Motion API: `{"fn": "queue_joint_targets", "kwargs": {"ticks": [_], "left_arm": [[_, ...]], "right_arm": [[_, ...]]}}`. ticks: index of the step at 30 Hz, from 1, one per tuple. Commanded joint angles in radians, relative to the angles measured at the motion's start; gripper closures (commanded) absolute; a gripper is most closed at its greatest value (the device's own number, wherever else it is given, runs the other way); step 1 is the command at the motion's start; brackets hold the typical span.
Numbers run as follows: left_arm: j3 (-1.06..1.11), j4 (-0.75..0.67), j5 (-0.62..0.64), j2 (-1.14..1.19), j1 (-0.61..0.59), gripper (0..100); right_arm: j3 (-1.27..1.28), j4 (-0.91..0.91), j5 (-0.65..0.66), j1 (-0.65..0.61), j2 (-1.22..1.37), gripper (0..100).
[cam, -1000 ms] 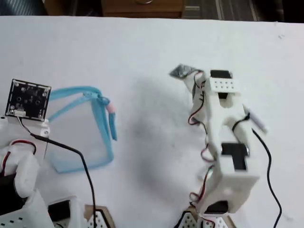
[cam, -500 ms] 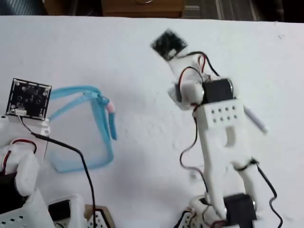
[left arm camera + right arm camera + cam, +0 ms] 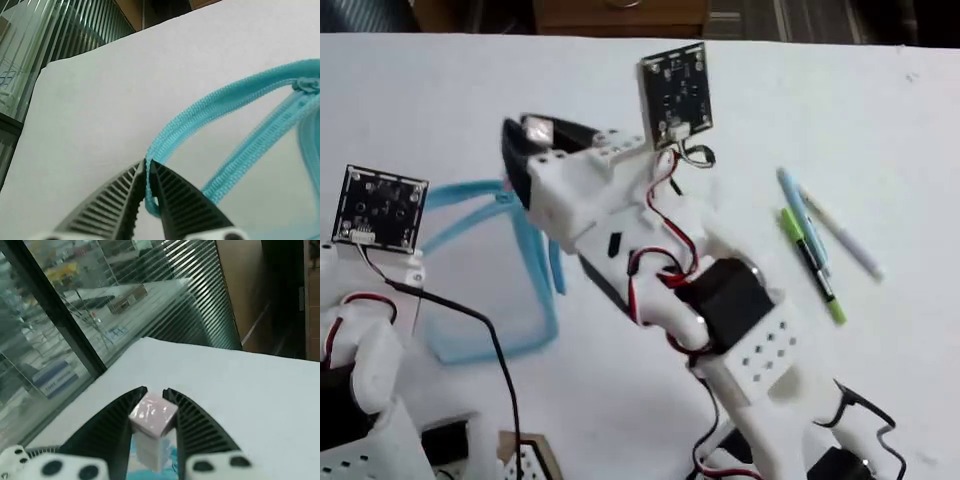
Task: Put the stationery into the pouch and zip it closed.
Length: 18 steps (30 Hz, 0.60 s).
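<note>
While the left gripper [image 3: 146, 167] pinches the pouch [image 3: 542, 295] rim open, the right gripper [image 3: 154, 391], clamped on an eraser [image 3: 153, 412], hovers over it, probably needing next to lower and release.

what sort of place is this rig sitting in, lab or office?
Probably an office or lab workspace: a white table, slatted blinds along a glass wall beside it, and a wooden cabinet behind the table.
</note>
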Motion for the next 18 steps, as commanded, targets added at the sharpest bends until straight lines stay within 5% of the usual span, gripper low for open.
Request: {"fn": "queue_joint_targets", "kwargs": {"ticks": [1,18], "left_arm": [[0.239,0.031,-0.006,0.038,-0.031,98],[0.238,0.029,-0.006,0.038,-0.031,98]], "right_arm": [[-0.003,-0.077,-0.046,-0.018,0.025,98.1],[-0.005,-0.076,-0.026,-0.139,0.298,98.1]]}}
